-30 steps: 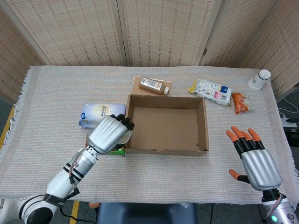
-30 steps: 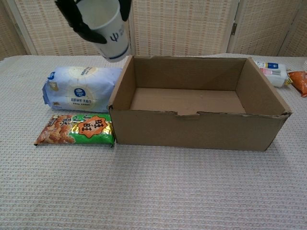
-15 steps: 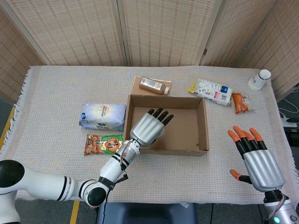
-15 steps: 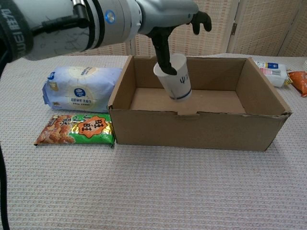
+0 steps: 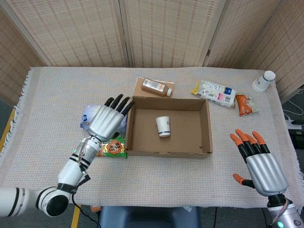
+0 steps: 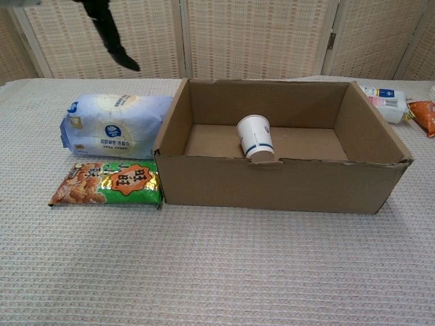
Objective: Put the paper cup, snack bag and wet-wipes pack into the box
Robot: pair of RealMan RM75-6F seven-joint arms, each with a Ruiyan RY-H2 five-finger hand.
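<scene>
I am seeing the paper cup point(image 5: 163, 127) lying on its side on the floor of the box point(image 5: 205, 127), near the middle; in the chest view the paper cup point(image 6: 255, 136) is resting just behind the front wall of the box point(image 6: 285, 185), with its open mouth turned away from the camera.

My left hand point(image 5: 106, 120) is hovering with the fingers spread apart and it is holding nothing. It is staying over the wet-wipes pack point(image 5: 87, 117) and the snack bag point(image 5: 113, 147), just beside the left wall of the box. In the chest view only dark fingertips point(image 6: 112, 37) of this hand are showing at the top, above the wet-wipes pack point(image 6: 112, 126).

The snack bag point(image 6: 107, 184) is lying flat on the table cloth point(image 5: 52, 95), in front of the wet-wipes pack, and its right end is touching the box corner.

My right hand point(image 5: 260, 163) is held open above the right front of the table, fingers apart, well apart from the box.

Behind the box a small bottle point(image 5: 156, 87) is lying on a cardboard flap, and more to the right I am seeing a carton point(image 5: 216, 92), an orange packet point(image 5: 245, 104) and a white bottle point(image 5: 263, 80).
</scene>
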